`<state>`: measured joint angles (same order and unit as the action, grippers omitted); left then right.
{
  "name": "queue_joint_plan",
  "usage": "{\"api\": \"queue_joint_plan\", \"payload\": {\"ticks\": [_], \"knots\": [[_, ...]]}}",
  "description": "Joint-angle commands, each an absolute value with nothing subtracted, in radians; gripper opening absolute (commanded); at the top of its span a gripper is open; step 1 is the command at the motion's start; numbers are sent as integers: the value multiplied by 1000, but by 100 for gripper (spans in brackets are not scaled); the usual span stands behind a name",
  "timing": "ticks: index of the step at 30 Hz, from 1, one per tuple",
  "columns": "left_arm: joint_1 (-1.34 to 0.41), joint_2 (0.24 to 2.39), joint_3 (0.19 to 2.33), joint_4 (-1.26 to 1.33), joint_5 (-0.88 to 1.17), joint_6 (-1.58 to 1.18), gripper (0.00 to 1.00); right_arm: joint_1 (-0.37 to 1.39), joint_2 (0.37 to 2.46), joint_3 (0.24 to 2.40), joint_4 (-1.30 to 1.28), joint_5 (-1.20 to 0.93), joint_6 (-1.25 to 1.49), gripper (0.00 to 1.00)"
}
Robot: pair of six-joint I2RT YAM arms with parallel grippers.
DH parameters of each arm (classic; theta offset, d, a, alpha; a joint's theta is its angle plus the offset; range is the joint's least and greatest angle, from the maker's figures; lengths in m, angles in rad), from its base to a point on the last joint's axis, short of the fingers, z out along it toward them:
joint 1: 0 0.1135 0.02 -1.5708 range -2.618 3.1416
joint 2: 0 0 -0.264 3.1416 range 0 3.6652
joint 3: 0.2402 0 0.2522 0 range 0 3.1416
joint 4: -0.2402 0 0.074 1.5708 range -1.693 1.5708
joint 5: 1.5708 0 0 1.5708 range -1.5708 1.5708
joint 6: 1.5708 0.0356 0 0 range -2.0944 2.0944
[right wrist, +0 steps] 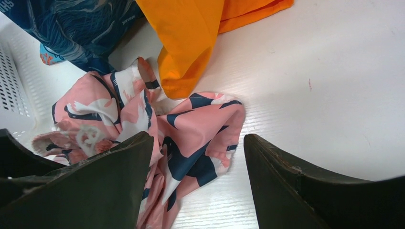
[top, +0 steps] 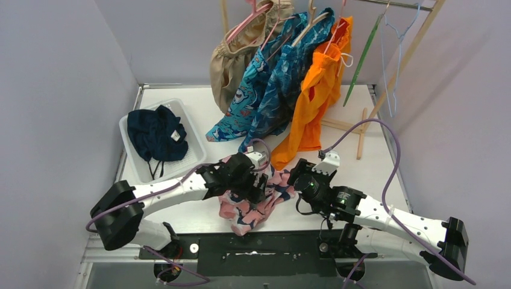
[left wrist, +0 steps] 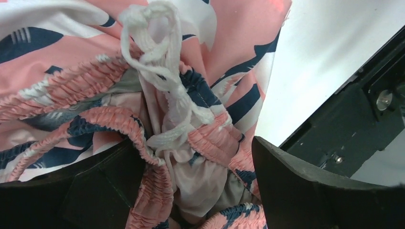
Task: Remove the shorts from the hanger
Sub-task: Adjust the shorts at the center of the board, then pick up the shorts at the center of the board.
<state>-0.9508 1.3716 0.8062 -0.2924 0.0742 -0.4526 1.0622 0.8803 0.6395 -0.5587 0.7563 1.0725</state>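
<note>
I'm hovering L gripper (left wrist: 193, 145), jaws apart astride pink shorts (top: 241, 214) unhung at lower centre, R gripper (right wrist: 198, 138) likewise open/empty; next likely closing L gripper on the pink shorts.

Robot test cell, lab-type setup. Plain pale walls (top: 60, 90) box in a white surface (top: 367, 162) on three sides. The white-and-black left arm (top: 169, 192) and right arm (top: 385, 217) are bolted to a black base plate (top: 259, 253) at the near edge. A purple cable (top: 395, 162) loops loose over the surface. Staged props: a wooden rack (top: 409, 54) hung with shorts (top: 283, 78) on hangers, and a white plastic basket (top: 194, 153).
</note>
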Motion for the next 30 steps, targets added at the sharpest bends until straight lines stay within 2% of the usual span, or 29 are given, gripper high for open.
{"api": "queue_joint_plan", "payload": {"ticks": [1,7,9,10,11,14,16,24,30], "knots": [[-1003,1439,818,-271,58,-489,80,1070,868,658,-569,823,1130,71],[-1038,1558,824,-381,-192,-550,82,1070,882,665,-576,825,1139,73],[-1043,1568,808,-374,-238,-572,77,1070,887,671,-585,827,1141,73],[-1043,1572,804,-369,-254,-584,69,1070,889,673,-590,829,1144,73],[-1045,1574,803,-377,-275,-603,57,1070,890,675,-593,831,1148,73],[-1059,1539,799,-402,-377,-664,15,1070,895,679,-606,837,1159,74],[-1060,1481,802,-420,-420,-687,0,1071,894,682,-615,840,1165,74],[-991,1180,928,-576,-613,-669,0,1073,891,687,-617,847,1158,74],[-756,1084,1122,-675,-518,-531,0,1075,891,695,-611,850,1146,75]]}}
